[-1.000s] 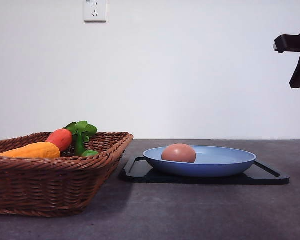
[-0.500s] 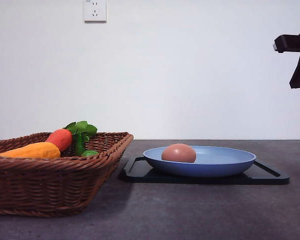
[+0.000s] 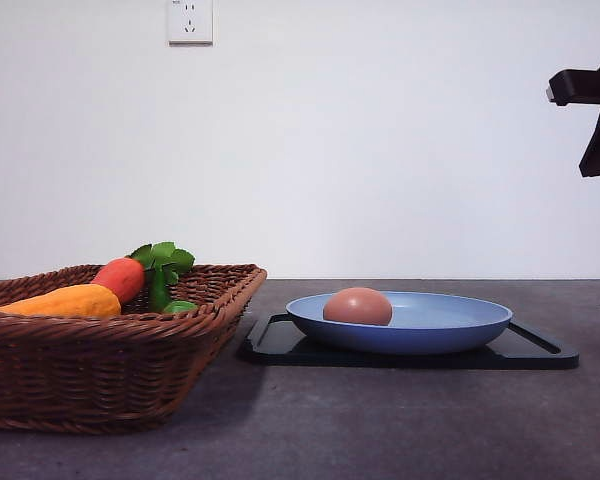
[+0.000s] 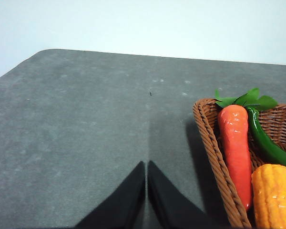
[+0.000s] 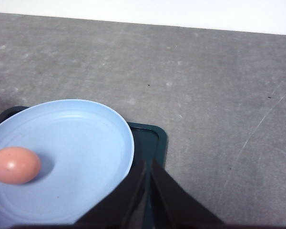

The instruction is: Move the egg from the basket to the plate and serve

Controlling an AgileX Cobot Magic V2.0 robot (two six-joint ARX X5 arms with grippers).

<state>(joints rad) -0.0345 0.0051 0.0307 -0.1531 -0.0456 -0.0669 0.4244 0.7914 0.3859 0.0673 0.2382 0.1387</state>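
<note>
While the egg point(image 3: 358, 306) lies in the plate point(image 3: 450, 330), toward its left side as you face it, the plate sits on a black tray point(image 3: 540, 352) just right of the basket point(image 3: 110, 375). Your carrot point(image 3: 121, 278) and yellow vegetable point(image 3: 65, 301) rest in the basket. Your right gripper point(image 5: 148, 191) hangs above the plate's edge, fingers pressed together, holding nothing. Your left gripper point(image 4: 147, 191) is likewise clenched and empty above the table point(image 4: 86, 133) beside the basket.

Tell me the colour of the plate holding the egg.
Light blue; the plate shows best in the right wrist view.
</note>
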